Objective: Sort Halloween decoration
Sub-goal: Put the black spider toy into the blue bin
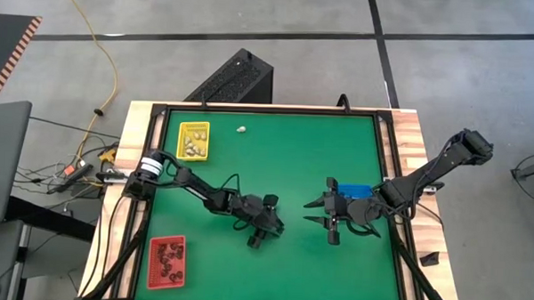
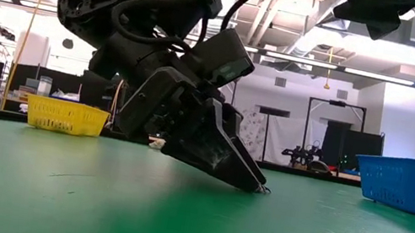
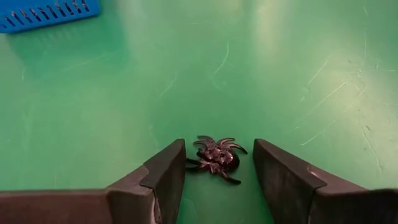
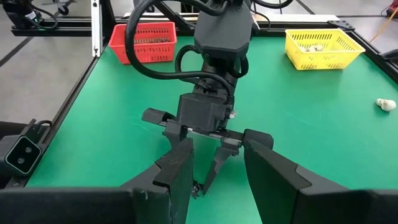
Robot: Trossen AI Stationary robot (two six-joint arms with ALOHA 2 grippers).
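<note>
A black spider trinket (image 3: 216,158) lies on the green mat. My left gripper (image 3: 219,144) is open, one finger on either side of it, with the tips down at the mat (image 2: 261,189) near the table's middle (image 1: 278,226). A whitish trinket (image 1: 241,129) lies on the mat by the far edge. My right gripper (image 4: 219,144) hangs open and empty above the mat (image 1: 316,213), facing the left gripper. My left gripper comes at the spider slanting down from the table's left side, and its fingertips (image 2: 261,189) are at the mat. The spider's legs (image 3: 190,163) reach up to one finger's inner face; I cannot tell whether they touch. The spider lies flat on the mat.
A yellow tray (image 1: 194,139) with whitish trinkets stands at the far left, and a red tray (image 1: 167,260) with black ones at the near left. A blue tray (image 1: 353,189) stands right of centre, partly under my right arm. Bare mat spreads around the middle.
</note>
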